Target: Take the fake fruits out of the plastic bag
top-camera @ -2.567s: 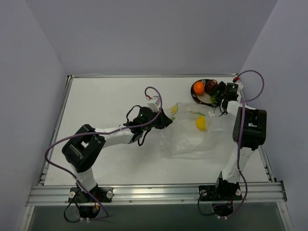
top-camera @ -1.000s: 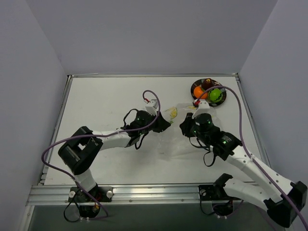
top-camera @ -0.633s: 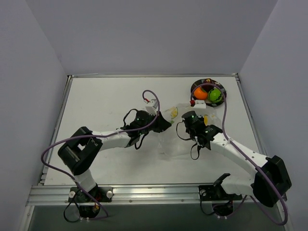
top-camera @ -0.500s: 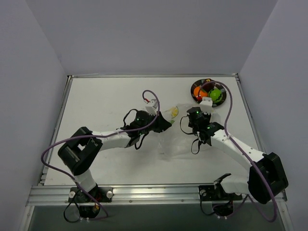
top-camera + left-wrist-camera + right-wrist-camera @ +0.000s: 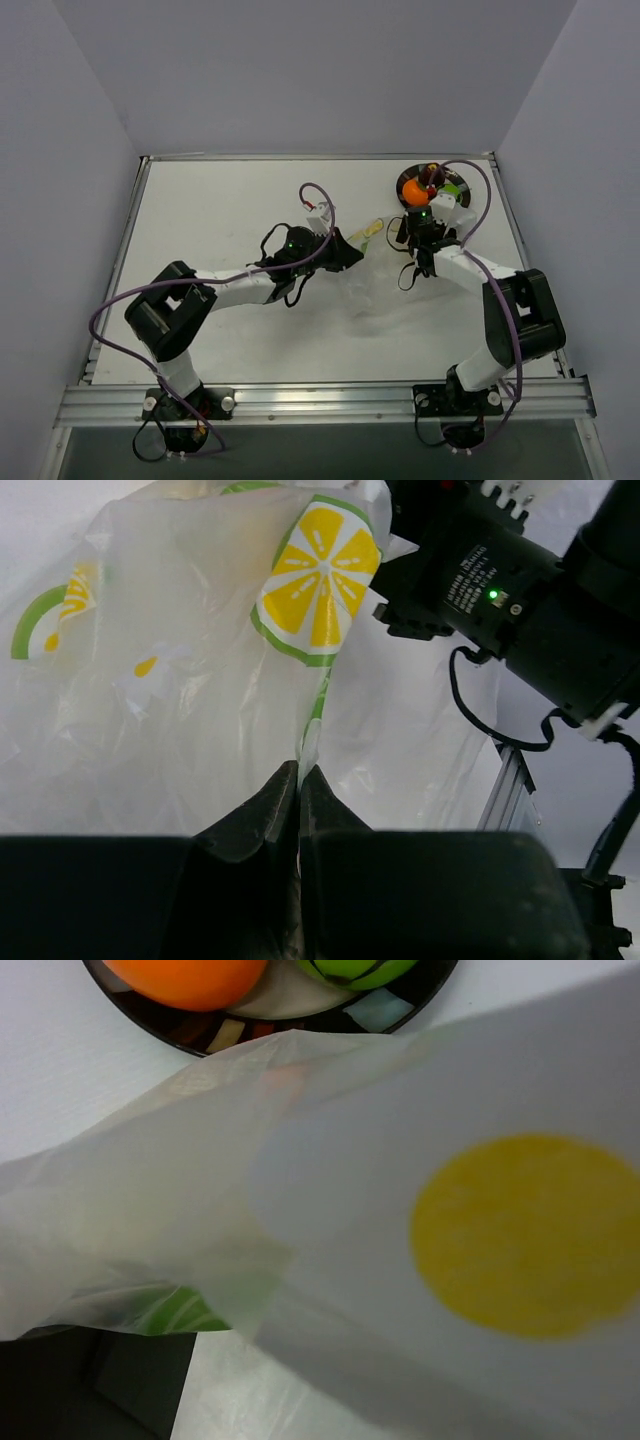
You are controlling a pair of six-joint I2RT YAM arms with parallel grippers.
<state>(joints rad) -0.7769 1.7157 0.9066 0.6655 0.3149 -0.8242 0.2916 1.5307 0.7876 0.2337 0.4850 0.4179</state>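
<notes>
The plastic bag [image 5: 375, 272] lies crumpled between the two arms. Its film with a lemon-slice print fills the left wrist view [image 5: 200, 680]. My left gripper [image 5: 348, 248] is shut on the bag's edge, jaws pinching the film [image 5: 300, 772]. My right gripper [image 5: 422, 224] is at the bag's far right end, close to the plate. In the right wrist view the bag [image 5: 330, 1160] drapes over the jaws and hides them. A blurred yellow round shape [image 5: 525, 1235] shows through the film. An orange fruit [image 5: 412, 188] and a green fruit [image 5: 452, 191] lie on the plate.
The round dark-rimmed plate [image 5: 404, 203] sits at the back right, and its rim shows in the right wrist view [image 5: 300, 1022]. The right arm's black body [image 5: 500, 580] is close in front of the left gripper. A purple cable loops over the plate.
The right arm has pulled back from the middle of the bag toward the plate. The bag has bunched up and shifted. The left gripper keeps its hold on the bag's edge.
</notes>
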